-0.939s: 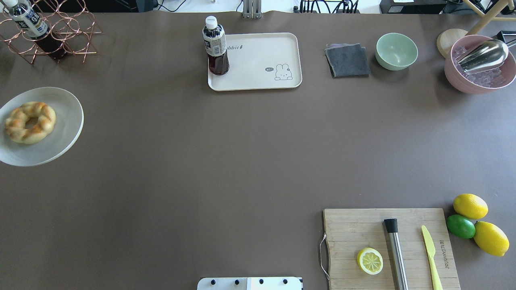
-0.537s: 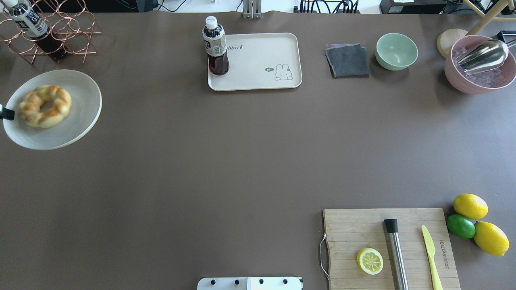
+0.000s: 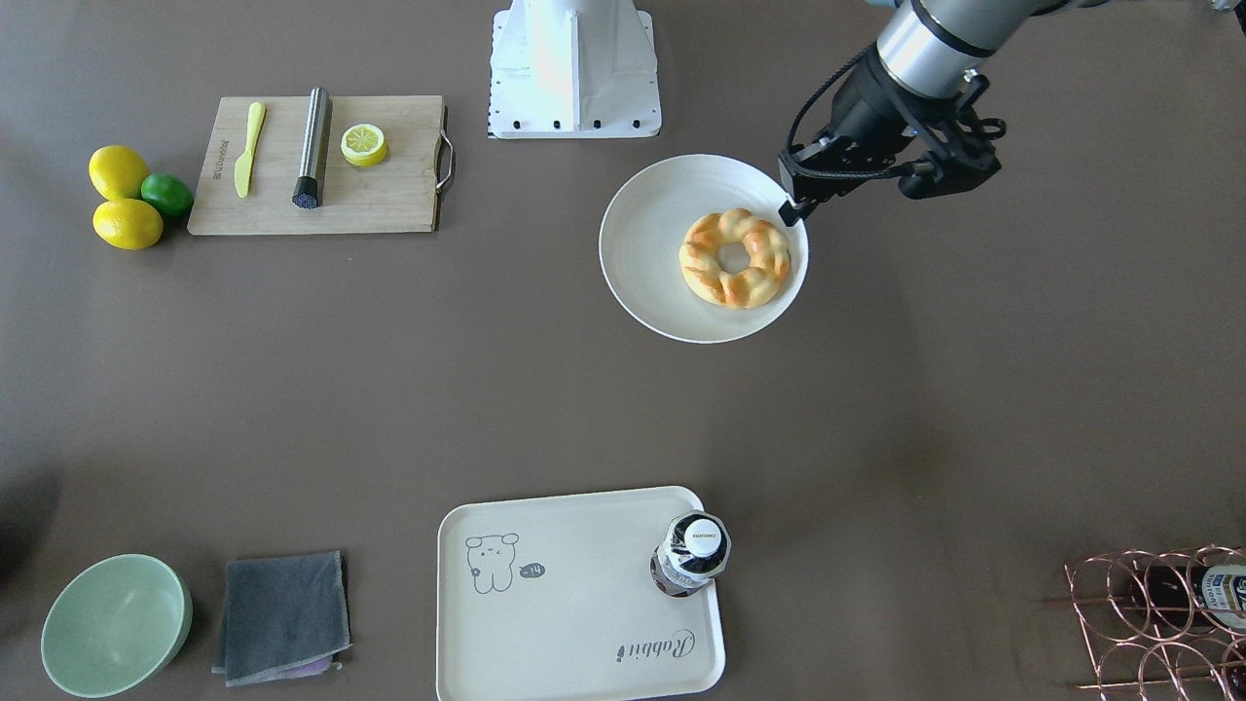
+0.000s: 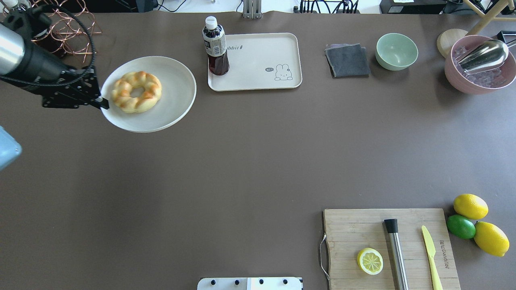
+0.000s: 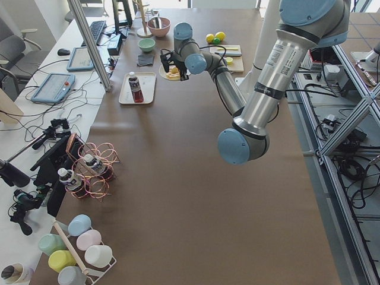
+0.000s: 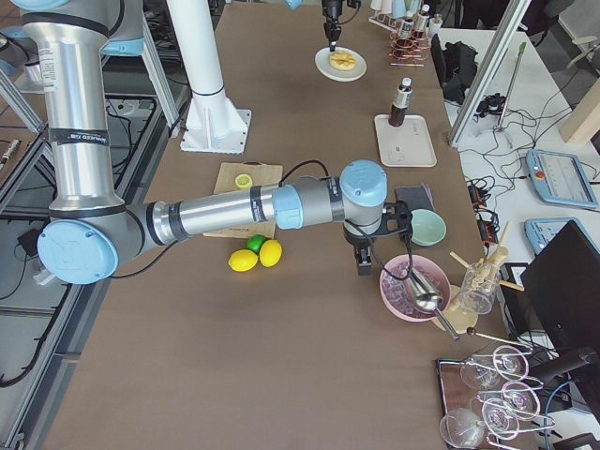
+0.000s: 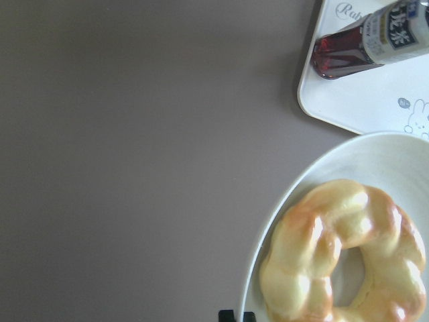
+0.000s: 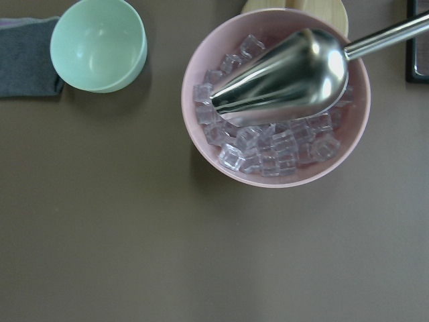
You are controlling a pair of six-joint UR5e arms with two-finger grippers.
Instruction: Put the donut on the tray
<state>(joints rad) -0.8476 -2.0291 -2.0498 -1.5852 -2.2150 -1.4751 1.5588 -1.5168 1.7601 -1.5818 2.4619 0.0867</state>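
The donut, a golden twisted ring, lies on a round white plate. My left gripper is shut on the plate's rim and holds it above the table. The plate hangs left of the cream rabbit tray, its edge close to the tray's near left corner. The front view shows the donut, the plate, the gripper and the tray. The left wrist view shows the donut and the tray's corner. My right gripper shows only in the right side view; it is open.
A dark drink bottle stands on the tray's left end. A grey cloth, a green bowl and a pink bowl of ice with a scoop lie to the right. A copper wire rack stands far left. A cutting board lies near right.
The plate with the donut has moved right and farther from the robot, toward the tray. My left arm and gripper have come into the overhead view.
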